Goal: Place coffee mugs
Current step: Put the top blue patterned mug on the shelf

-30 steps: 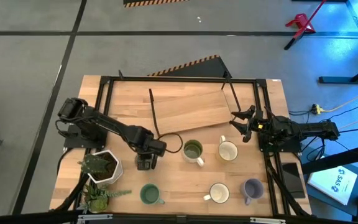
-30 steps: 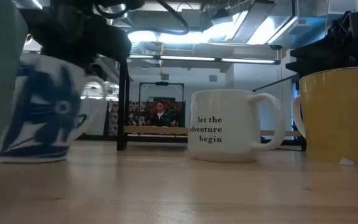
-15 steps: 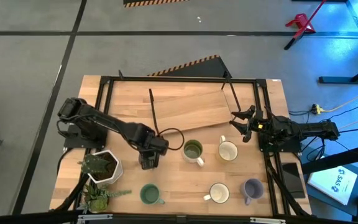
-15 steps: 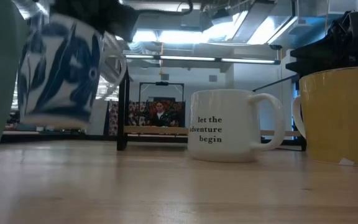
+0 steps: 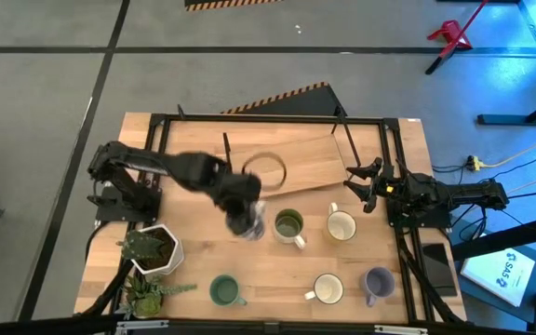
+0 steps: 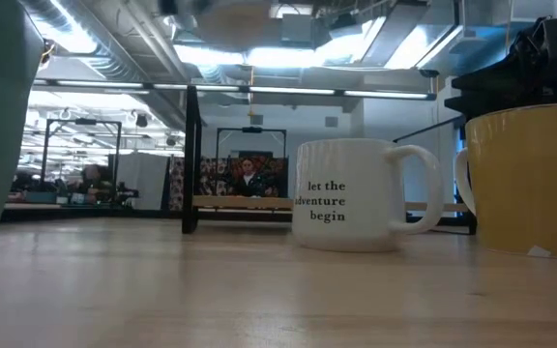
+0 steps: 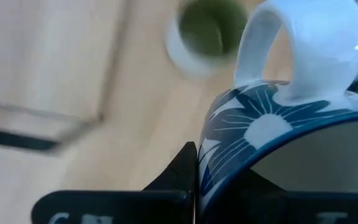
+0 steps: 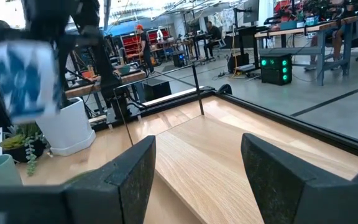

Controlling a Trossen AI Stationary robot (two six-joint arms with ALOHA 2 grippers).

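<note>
My left gripper [image 5: 244,221] is shut on the white coffee mug with the blue flower pattern [image 7: 272,124] and holds it in the air just left of the olive green mug [image 5: 289,225]. The right wrist view shows this mug [image 8: 25,78] above the table. In the low view only its blurred base [image 6: 240,17] shows at the top edge. The cream mug [image 5: 341,226], teal-green mug [image 5: 223,291], white mug [image 5: 328,289] and lavender mug [image 5: 378,283] stand upright on the table. My right gripper [image 5: 361,191] waits open at the table's right side. My left gripper holds the blue-patterned mug at its wall just below the rim [image 7: 229,149], beside the handle [image 7: 303,50]. One dark finger [image 7: 180,174] lies on the outside; the other finger is hidden by the mug. The fingers come from above, and the mug hangs lifted clear of the table.
A white hexagonal plant pot [image 5: 153,249] with a spiky plant stands at the near left. A loose wooden board [image 5: 282,163] lies inside the black frame [image 5: 249,118] at the far side. A phone [image 5: 435,267] lies at the right edge. Bare wood shows between the two rows of mugs.
My left gripper has risen with the blue-patterned mug and swung toward the table's right and slightly toward its far edge, up to the olive green mug. The mug stood on the table, then left it and climbed out of the low view. The right arm has kept still.
</note>
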